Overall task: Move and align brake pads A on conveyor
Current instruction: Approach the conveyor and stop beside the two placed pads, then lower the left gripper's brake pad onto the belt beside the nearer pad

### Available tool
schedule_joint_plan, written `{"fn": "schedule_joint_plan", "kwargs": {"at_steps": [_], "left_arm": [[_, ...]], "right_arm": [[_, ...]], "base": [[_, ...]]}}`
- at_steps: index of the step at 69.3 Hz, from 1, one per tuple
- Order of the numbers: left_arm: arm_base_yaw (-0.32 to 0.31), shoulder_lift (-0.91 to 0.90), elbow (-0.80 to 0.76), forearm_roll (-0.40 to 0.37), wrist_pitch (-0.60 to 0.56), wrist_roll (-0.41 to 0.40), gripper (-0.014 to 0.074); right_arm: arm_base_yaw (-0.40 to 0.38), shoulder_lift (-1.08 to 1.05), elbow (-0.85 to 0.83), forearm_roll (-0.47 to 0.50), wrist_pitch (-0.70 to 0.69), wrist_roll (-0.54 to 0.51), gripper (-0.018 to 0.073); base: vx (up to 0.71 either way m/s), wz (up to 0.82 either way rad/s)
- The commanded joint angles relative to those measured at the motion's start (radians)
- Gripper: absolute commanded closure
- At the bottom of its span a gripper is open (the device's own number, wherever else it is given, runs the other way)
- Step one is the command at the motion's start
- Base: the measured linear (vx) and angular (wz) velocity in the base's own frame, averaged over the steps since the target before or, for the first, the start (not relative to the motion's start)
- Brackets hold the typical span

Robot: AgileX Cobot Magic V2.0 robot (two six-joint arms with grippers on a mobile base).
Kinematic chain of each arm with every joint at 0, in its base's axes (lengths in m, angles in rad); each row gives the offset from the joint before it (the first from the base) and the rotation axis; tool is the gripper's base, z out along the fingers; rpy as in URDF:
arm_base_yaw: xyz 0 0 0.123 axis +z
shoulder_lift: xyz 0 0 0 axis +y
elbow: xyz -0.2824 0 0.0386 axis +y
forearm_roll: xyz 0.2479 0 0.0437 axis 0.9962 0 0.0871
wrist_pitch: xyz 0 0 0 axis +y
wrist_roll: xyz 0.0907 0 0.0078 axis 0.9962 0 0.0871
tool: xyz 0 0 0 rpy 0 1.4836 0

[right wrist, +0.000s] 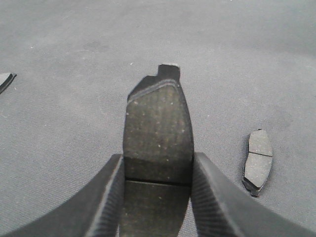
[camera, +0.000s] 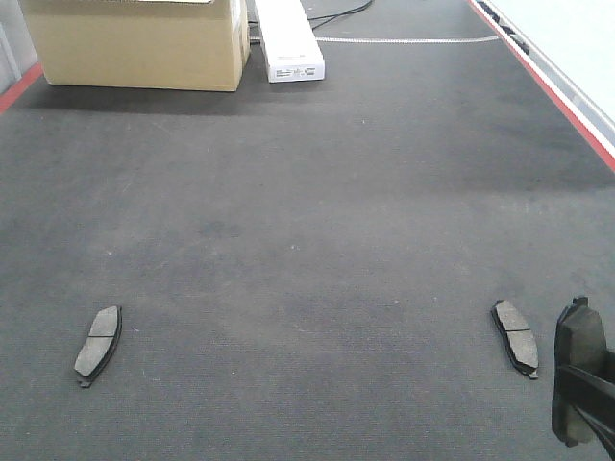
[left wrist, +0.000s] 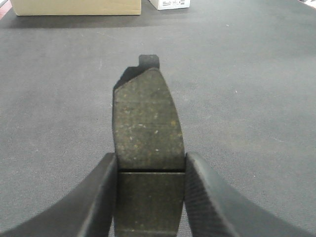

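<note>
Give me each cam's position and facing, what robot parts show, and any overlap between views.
Exterior front-facing: high on the robot, looking forward and down the conveyor toward a cardboard box; two brake pads lie on the belt, and the right hand shows at the lower right corner.
Left wrist: on the left arm, looking past the left hand, shut on a brake pad.
Right wrist: on the right arm, looking past the right hand, shut on a pad.
Shared: the loose pad beside the right hand appears in front too.

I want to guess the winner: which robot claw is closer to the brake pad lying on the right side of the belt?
Right. The right gripper, holding its own pad, hovers just beside the lying pad. The left gripper shows no lying pad nearby.
</note>
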Motion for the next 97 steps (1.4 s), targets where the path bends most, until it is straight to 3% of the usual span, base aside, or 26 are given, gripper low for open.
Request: {"fn": "schedule_joint_plan", "kwargs": {"at_steps": [1, 31, 45, 61, 76, 97], "left_arm": [[-0.006, 0.008, -0.031, -0.014, -0.092, -0.002, 0.0603], [-0.006, 0.008, -0.031, -0.014, -0.102, -0.002, 0.0603], [-0.006, 0.024, -0.034, -0.04, -0.081, -0.058, 0.0601], [-0.006, 0.234, -0.194, -0.048, 0.004, -0.056, 0.0592], [-0.006, 0.486, -0.361, -0.175, 0.107, -0.014, 0.0584], [-0.027, 0.805, -0.442, -0.452, 0.099, 0.263, 0.0562]], "right_arm": [[-0.003, 0.005, -0.029, -0.011, -0.091, -0.005, 0.0564], [-0.003, 0.005, -0.029, -0.011, -0.091, -0.005, 0.0564], [-0.003, 0.005, -0.029, -0.011, -0.091, -0.005, 0.0564], [-0.003, 0.005, -0.029, -0.011, -0.091, -0.005, 0.0564], [-0.003, 0.005, -0.029, -0.011, -0.091, -0.005, 0.0564], [-0.003, 0.005, -0.029, -0.011, -0.091, -0.005, 0.0564]], "base": [[0.0, 0.0], [0.0, 0.0], [0.0, 0.0], [0.0, 0.0], [0.0, 0.0], [0.0, 0.0]]}}
